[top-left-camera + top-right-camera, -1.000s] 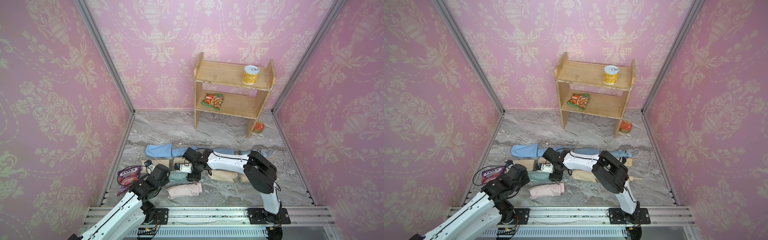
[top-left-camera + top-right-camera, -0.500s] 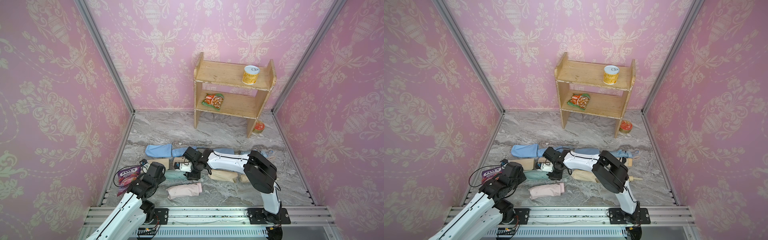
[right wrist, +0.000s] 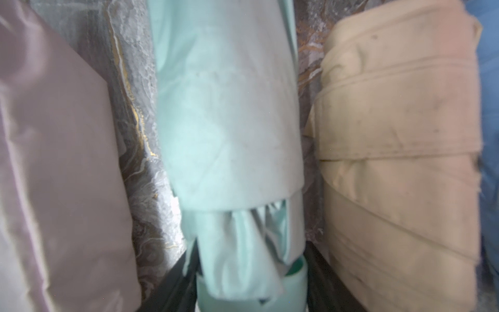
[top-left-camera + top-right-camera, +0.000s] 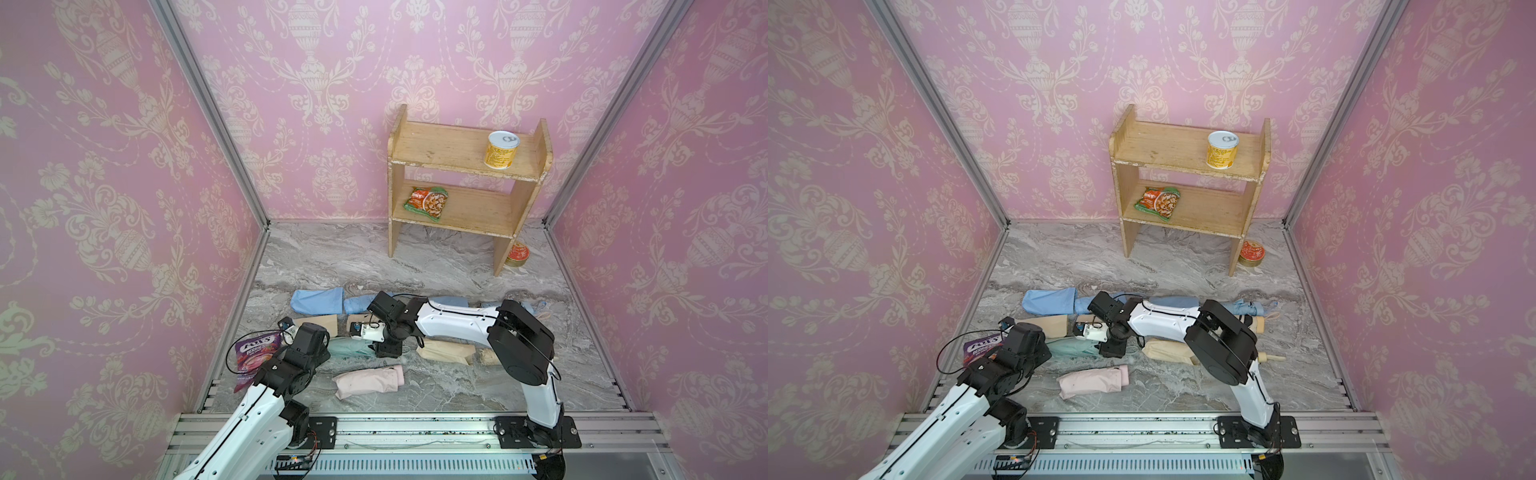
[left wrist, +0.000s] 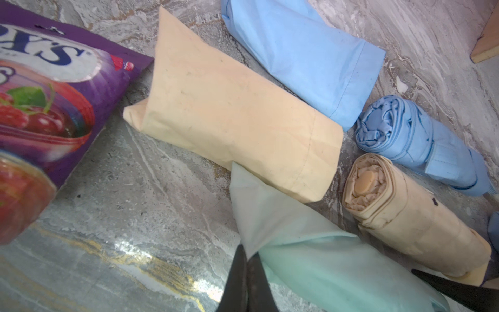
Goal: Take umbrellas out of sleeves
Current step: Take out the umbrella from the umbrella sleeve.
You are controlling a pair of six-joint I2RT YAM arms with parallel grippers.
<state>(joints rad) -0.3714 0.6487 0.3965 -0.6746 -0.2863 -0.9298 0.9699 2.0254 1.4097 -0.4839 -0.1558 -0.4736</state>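
On the grey marbled tabletop (image 4: pixel 374 257), the smooth mint-green fabric sleeve (image 5: pixel 310 243) lies between a pale pink fabric pouch (image 3: pixel 54 162) and a rolled cream pleated umbrella (image 3: pixel 391 175). The pleated mint folded umbrella (image 3: pixel 243 235) pokes out of the sleeve's open end, the rest of it inside. The right claw (image 3: pixel 248 272) straddles that exposed end, clamped apparently on the stubby handle, though the view is blurred. The left claw (image 5: pixel 247 270) is pinched tight on the sleeve's closed corner at the opposite end.

White arms (image 4: pixel 453 322) (black joints (image 4: pixel 521 349), cables (image 4: pixel 231 353))
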